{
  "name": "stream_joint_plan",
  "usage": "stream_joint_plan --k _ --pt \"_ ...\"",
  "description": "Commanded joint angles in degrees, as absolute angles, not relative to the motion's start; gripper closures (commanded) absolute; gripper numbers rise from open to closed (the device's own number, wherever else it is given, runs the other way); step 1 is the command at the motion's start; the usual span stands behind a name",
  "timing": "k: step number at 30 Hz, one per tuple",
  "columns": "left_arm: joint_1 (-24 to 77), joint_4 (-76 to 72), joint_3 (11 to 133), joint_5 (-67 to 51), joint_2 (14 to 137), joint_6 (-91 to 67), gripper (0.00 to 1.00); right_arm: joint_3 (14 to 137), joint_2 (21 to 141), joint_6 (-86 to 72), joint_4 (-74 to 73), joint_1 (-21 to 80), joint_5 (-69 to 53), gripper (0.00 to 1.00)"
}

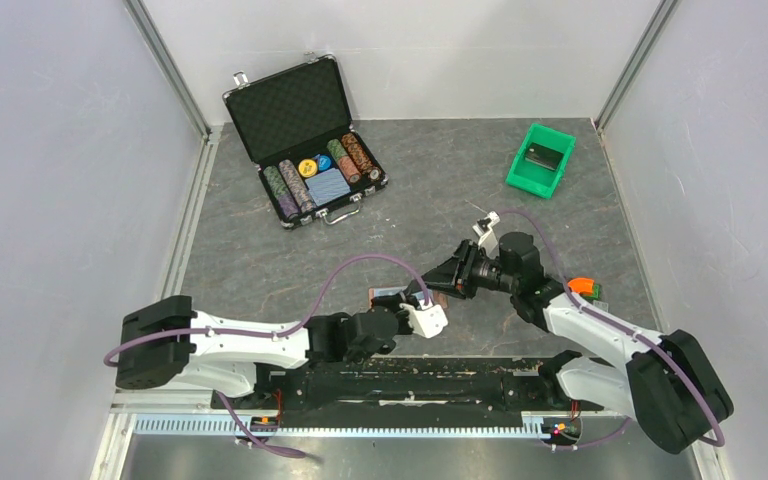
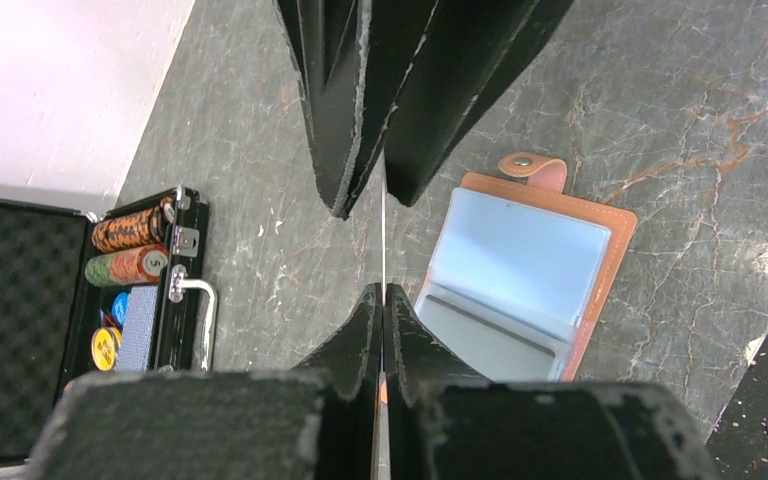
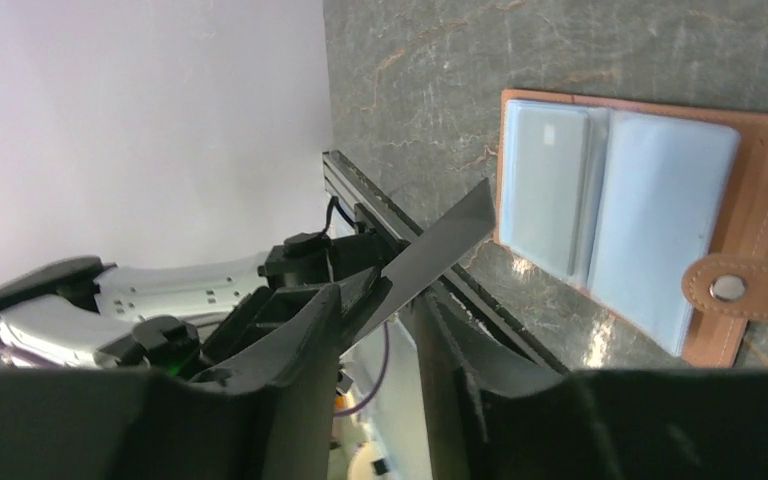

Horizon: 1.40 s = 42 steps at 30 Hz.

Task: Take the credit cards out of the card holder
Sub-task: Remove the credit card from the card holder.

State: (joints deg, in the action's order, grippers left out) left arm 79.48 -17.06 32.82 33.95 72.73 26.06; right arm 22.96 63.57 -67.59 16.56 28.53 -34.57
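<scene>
The brown card holder (image 3: 760, 180) lies open and flat on the table, its light blue lining up; it also shows in the left wrist view (image 2: 600, 290). A grey credit card (image 3: 545, 190) sits in one of its pockets. Another thin credit card (image 3: 445, 245) hangs in the air beside the holder, seen edge-on as a fine line (image 2: 383, 240). My left gripper (image 2: 383, 290) is shut on this card. My right gripper (image 3: 395, 290) faces it from the other side with its jaws apart around the card's far end. The two grippers meet near the table's front middle (image 1: 440, 292).
An open black case of poker chips (image 1: 305, 150) stands at the back left. A green bin (image 1: 540, 160) holding a dark block is at the back right. A small orange and green object (image 1: 585, 288) lies by the right arm. A black rail (image 1: 410, 375) runs along the near edge.
</scene>
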Motion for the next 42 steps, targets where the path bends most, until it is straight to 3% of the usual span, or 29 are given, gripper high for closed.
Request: stream_joint_plan --k 1,6,10,17,22,27,31,42 --pt "79.4 -18.1 32.0 36.8 69.8 18.5 0.98 24.7 62.2 -64.2 22.2 28.5 -36.4 0.57" --pt "77.3 -7.6 36.7 36.0 67.5 6.2 0.98 27.9 58.5 -56.3 15.1 27.4 -31.6 0.38" --pt "72.2 3.3 41.2 29.7 65.4 -7.5 0.98 28.2 54.7 -47.9 12.4 27.1 -27.9 0.34" --pt "61.8 11.5 44.1 14.2 59.1 -25.5 0.98 24.3 43.0 -33.3 18.5 27.0 -21.7 0.36" --pt "54.9 12.2 45.4 0.4 55.2 -33.3 0.98 23.3 40.8 -32.8 26.8 27.0 -30.5 0.36" --pt "54.6 15.6 49.4 -9.2 56.0 -28.4 0.98 28.5 45.7 -28.0 22.9 27.0 -39.8 0.36" --pt "54.5 19.3 52.5 -17.7 58.0 -25.3 0.98 33.8 51.8 -21.4 17.3 27.0 -51.0 0.43" --pt "54.4 23.6 56.4 -29.9 64.0 -23.1 0.97 32.3 56.3 -30.0 30.9 27.1 -65.1 0.59"
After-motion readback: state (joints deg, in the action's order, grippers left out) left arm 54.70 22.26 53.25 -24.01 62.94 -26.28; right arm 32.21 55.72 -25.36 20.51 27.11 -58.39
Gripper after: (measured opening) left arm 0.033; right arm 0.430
